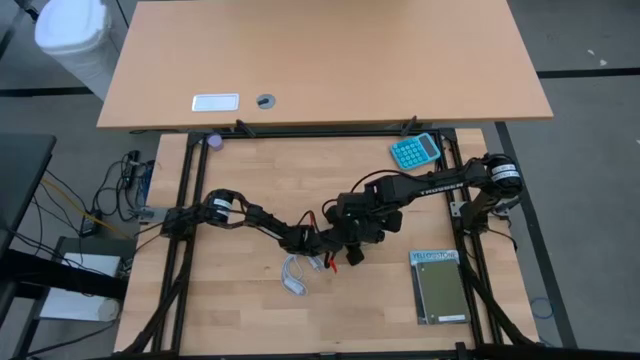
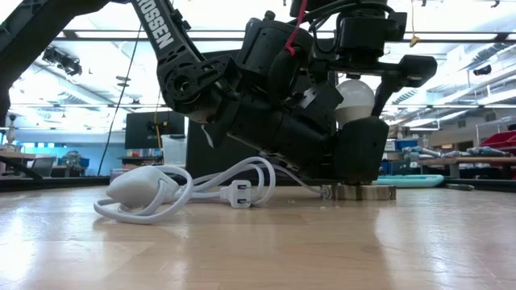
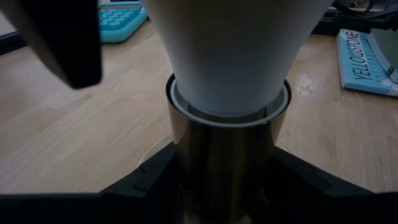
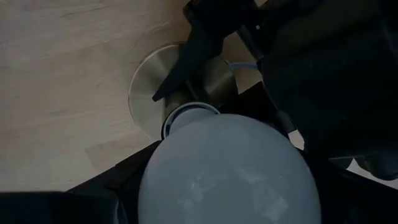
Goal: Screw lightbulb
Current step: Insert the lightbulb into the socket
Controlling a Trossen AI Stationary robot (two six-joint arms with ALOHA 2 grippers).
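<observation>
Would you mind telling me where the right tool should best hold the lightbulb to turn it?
Probably the lightbulb's wide rounded globe, approached from above: it stands upright with its narrow neck already sunk in the metal socket, so only the dome is exposed. The left tool sits around the socket, blocking lower grips.

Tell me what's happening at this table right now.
Both dark arms meet at the middle of the wooden table. The right gripper is around the small white pear-shaped lightbulb, whose neck sits in a brassy cylindrical socket on a round metal base. The left gripper braces that socket. A coiled white cable lies beside them.
</observation>
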